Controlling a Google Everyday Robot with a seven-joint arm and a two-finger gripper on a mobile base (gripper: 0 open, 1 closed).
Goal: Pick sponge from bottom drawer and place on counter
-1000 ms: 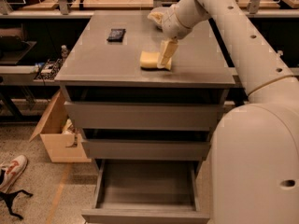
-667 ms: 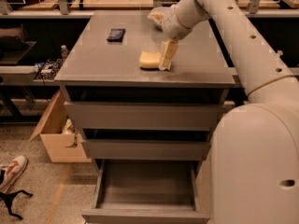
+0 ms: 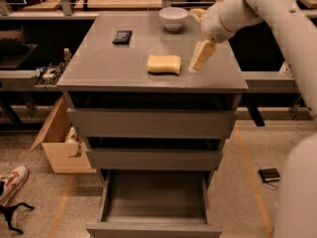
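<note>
shoe (image 3: 12, 181): on the floor at far left, beside the cabinet.
box (image 3: 55, 144): cardboard, flaps open, on the floor against the cabinet's left side.
counter (image 3: 94, 66): grey top of the cabinet, bearing everything listed next.
black rectangle (image 3: 122, 36): flat on the counter's back left, well apart from the sponge.
drawer (image 3: 154, 228): the bottom one stands open, its grey floor showing; the two above it are slightly ajar.
sponge (image 3: 164, 64): pale yellow, lying flat near the counter's front edge, about mid-width, touching nothing else.
bowl (image 3: 173, 18): white, upright at the counter's back edge, behind the sponge.
gripper (image 3: 200, 58): just right of the sponge with a small gap between, tilted, tip low over the counter, holding nothing; spread wide open.
arm (image 3: 237, 9): white, reaching in from the upper right.
</note>
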